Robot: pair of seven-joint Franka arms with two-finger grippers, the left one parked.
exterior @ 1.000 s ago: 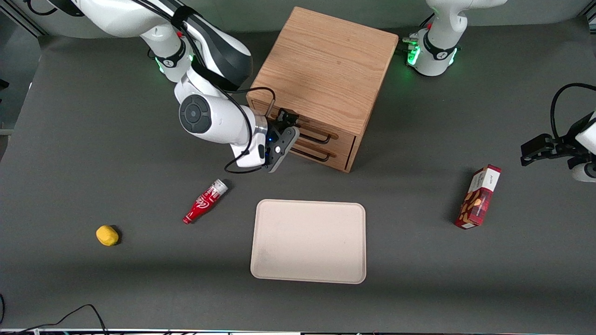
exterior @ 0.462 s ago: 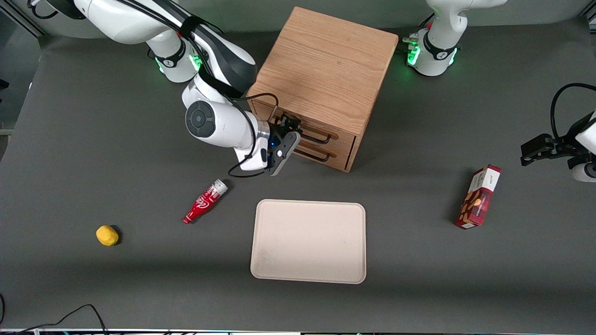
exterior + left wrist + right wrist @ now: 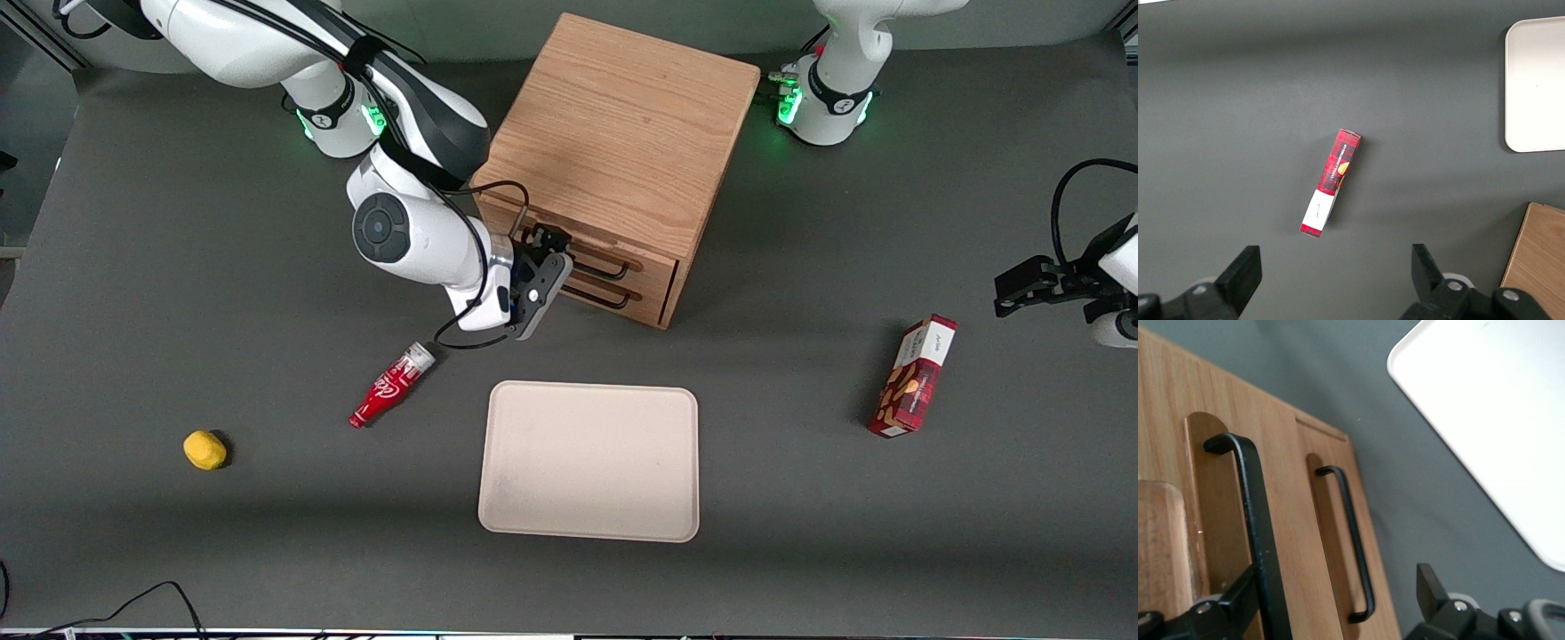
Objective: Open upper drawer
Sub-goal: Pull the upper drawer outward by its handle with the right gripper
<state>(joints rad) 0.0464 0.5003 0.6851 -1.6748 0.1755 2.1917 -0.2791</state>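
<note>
gripper open at upper drawer handle.

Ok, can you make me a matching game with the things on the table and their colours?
Things:
1. tray
2. bottle
3. cabinet
4. small round thing toward the working arm's end of the table

Colours:
A. yellow
B. light wood
C. cream
D. red

Pairs: 1-C, 2-D, 3-B, 4-A.

The gripper is in front of the cabinet, at the upper drawer, with its black handle between the fingers.
</note>
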